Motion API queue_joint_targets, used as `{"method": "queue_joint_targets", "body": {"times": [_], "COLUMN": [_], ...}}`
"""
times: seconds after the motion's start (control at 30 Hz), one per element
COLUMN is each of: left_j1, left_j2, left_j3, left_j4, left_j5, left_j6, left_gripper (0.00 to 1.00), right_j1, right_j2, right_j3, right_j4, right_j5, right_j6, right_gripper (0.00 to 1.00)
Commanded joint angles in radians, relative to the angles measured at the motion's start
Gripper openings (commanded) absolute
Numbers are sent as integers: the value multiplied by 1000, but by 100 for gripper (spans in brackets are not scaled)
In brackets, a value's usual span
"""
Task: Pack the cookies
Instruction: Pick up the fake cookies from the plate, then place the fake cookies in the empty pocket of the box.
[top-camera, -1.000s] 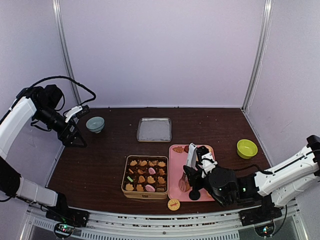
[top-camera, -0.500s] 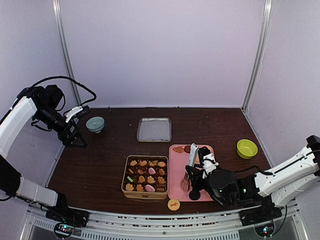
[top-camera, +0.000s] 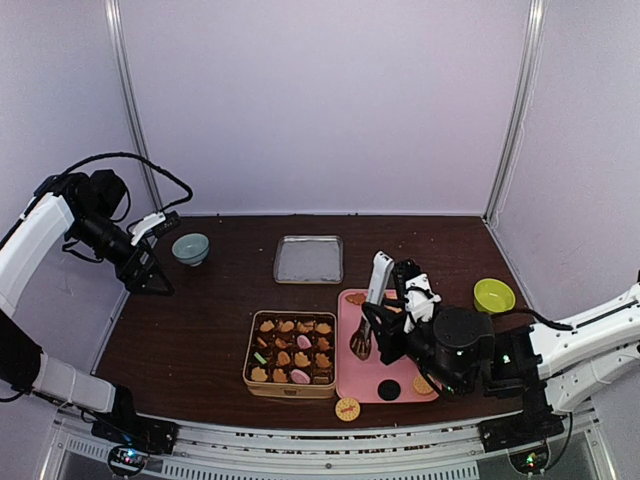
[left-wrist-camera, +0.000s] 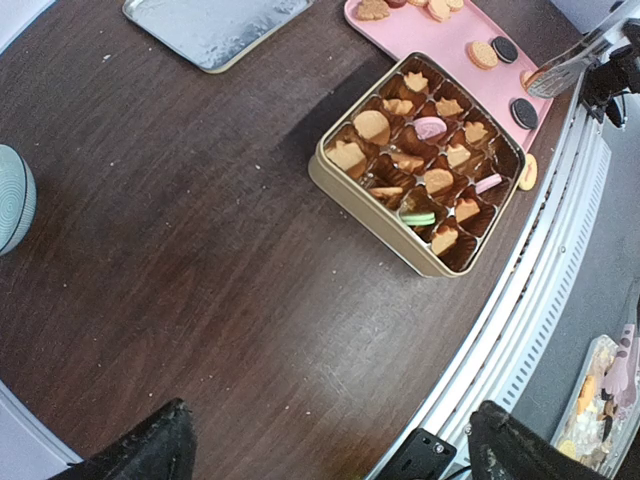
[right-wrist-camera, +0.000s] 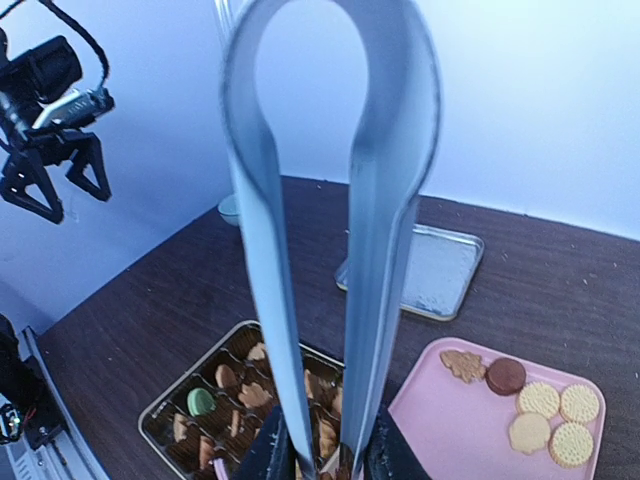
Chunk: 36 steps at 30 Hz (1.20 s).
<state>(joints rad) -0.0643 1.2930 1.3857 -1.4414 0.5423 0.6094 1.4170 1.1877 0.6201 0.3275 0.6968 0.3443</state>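
From above, the right end effector clamps upright tongs, tips down over the pink tray; cookies lie flat in the tin left of it. Its wrist view shows more cookies flat on the tray beyond the tips. In the left wrist view, the left end effector gapes wide and empty, the cookies ahead of it.

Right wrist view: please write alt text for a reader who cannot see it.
Metal tongs, held in the right gripper, fill the middle of the picture. Behind them lie a gold box of cookies at lower left, a pink tray with more cookies at lower right, and a silver tray farther back.
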Motion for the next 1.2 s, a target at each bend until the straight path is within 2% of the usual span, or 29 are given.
{"method": "queue_joint_targets", "body": {"times": [0.0,0.2,0.67,0.83,0.97,1.17], "left_j1": [9,9,9,9,8,9], "left_j2": [-10,-25,-50,-55,-59,-60], "left_j3": [-12,-32,-56,-69,-73,-67], "left_j4": [15,22,36,42,42,42], "left_j5": [-2,-11,-7,-17,-23,-27], "left_j6": [10,6,12,13,16,16], "left_gripper": [98,98,98,98,98,98], "right_j1": [19,46,48,48,48,47], "right_j2": [39,176,301,319,334,327], "right_j3": [120,235,288,290,289,284], "right_j4": [-38,-59,-35,-24,-21,-19], "right_j5": [-54,-95,-115,-126,-123,-112], "right_j6": [-104,-126,-113,-102,-92,-85], "right_gripper": [0,0,2,8,21,33]}}
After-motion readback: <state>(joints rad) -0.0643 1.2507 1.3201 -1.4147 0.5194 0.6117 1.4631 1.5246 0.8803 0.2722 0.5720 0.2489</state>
